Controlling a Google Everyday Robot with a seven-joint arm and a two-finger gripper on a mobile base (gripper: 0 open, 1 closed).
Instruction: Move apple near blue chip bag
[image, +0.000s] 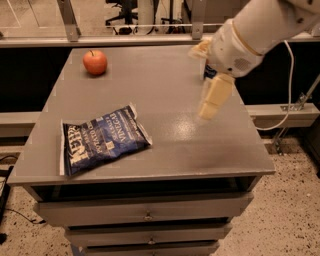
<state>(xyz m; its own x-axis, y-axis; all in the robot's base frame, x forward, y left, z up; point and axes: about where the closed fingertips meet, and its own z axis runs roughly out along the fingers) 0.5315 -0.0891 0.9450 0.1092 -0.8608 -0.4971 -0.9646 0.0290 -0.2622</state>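
Observation:
The apple (95, 62) is small, round and orange-red, and it sits at the far left corner of the grey table (165, 75). The blue chip bag (101, 139) lies flat near the table's front left, well in front of the apple. My gripper (200, 82) hangs over the right half of the table, far to the right of the apple and the bag. Its two cream fingers (214, 96) are spread apart and hold nothing.
A blue can (209, 73) at the far right of the table is mostly hidden behind my gripper. The table has drawers (147, 214) in front. A metal rail (125, 40) runs behind the table. Speckled floor lies to the right.

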